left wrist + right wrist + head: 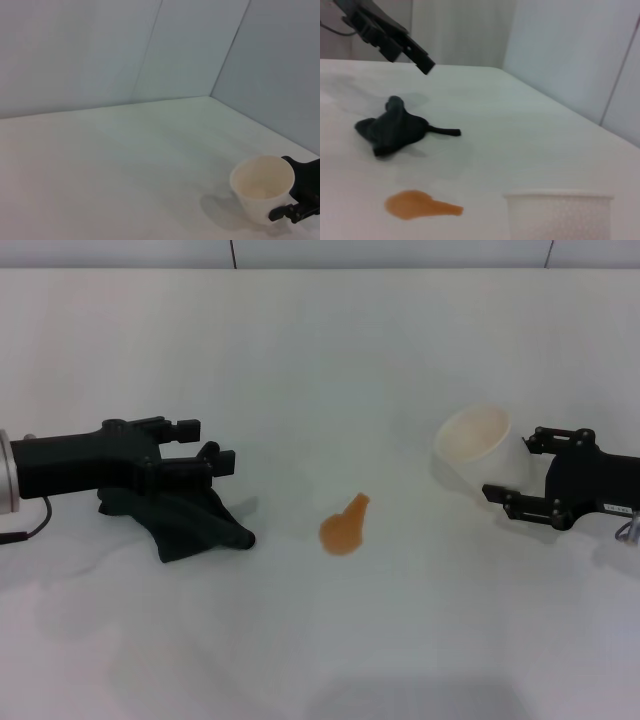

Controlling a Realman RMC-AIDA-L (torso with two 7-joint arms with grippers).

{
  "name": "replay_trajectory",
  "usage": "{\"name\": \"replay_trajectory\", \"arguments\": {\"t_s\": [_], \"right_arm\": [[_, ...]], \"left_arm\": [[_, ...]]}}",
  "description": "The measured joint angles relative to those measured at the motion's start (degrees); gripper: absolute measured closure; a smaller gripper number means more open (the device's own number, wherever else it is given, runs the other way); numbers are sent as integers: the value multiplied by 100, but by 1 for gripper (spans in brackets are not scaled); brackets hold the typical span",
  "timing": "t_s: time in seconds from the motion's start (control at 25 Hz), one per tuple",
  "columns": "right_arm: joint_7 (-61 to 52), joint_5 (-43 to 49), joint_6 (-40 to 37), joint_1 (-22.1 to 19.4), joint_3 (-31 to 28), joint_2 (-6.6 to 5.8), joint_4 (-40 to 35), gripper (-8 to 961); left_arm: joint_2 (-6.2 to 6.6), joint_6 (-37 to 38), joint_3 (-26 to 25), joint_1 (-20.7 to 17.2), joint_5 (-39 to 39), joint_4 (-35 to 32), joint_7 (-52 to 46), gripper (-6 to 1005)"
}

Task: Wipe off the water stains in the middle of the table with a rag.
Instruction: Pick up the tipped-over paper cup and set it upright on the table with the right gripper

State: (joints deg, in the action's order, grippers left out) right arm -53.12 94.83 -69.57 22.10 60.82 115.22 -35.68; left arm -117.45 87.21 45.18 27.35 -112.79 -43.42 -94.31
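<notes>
Water stains (345, 527) mid-table; left pincer (210, 445) open above rag (180, 520); right pincer (515, 470) grips cup (475, 445).

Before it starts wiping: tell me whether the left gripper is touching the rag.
Apart. The right wrist view shows the left gripper raised above the rag, with bare table visible between them.

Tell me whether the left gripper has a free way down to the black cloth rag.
Probably yes: the left gripper hovers open just above the black cloth rag, with nothing between them.
</notes>
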Motion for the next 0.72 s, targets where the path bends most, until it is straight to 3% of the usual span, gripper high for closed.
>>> {"name": "replay_trajectory", "arguments": {"t_s": [0.72], "right_arm": [[-58,-216,262,-4,-62,9,224,307]], "left_arm": [[-5,-55,0,34,3,-35,-20,153]]}}
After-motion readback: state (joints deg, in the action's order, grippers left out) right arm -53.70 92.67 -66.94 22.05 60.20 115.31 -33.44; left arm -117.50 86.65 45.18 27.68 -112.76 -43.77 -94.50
